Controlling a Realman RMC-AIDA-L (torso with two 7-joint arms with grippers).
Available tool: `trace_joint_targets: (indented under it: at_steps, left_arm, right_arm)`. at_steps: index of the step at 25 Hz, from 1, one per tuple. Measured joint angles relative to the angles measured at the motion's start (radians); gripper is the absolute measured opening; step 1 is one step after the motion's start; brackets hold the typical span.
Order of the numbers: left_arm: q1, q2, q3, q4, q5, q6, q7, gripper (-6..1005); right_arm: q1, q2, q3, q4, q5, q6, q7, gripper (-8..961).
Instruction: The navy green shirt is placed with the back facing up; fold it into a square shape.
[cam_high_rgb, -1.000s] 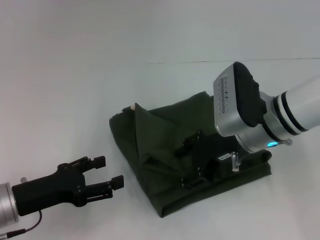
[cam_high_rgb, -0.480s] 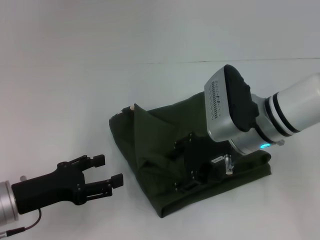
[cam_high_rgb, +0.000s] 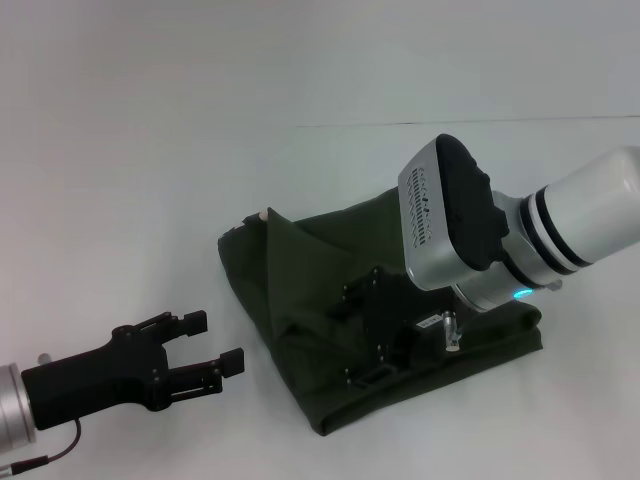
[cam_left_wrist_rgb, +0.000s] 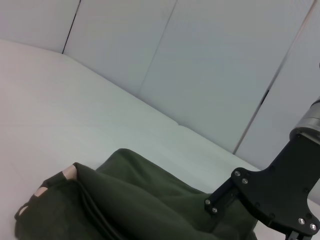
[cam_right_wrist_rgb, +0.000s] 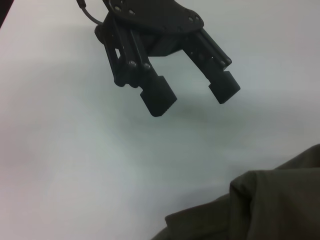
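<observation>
The right gripper (cam_high_rgb: 365, 335) — a black two-finger claw below a silver and white wrist — sits low over the middle of the shirt, and over the last second it has slid leftward and slightly nearer across the cloth, the wrist body swinging with it. Its fingers lie dark against dark fabric, but they are parted, not pinching cloth. That sweep reads as the arm pressing or smoothing the folded bundle, or drawing a layer toward the left edge; I judge the folding to be near its end rather than mid-way.

The left gripper (cam_high_rgb: 215, 345), black as well, hangs just off the shirt's left side with its fingers (cam_right_wrist_rgb: 157, 97) spread apart and nothing between them; it has hardly stirred in that second.

The large dark olive-green soft fabric T-shirt (cam_high_rgb: 290, 300) lies on the plain white table (cam_high_rgb: 150, 200), right of centre. It is already gathered into a compact, roughly four-sided packet, its near corner pointing toward the robot. A raised ridge runs from the far left corner down toward the middle, and layered edges show along the left side — the outline is not yet a neat square. A small pale patch (cam_left_wrist_rgb: 69, 173) peeps out at the far left corner
</observation>
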Motion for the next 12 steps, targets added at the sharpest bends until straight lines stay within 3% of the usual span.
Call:
trace_joint_targets:
  at_steps: [12]
  left_arm:
    - [0.000, 0.000, 0.000, 0.000, 0.000, -0.002, -0.004, 909]
  right_arm:
    - [-0.008, 0.000, -0.040, -0.009, 0.000, 0.036, -0.003, 779]
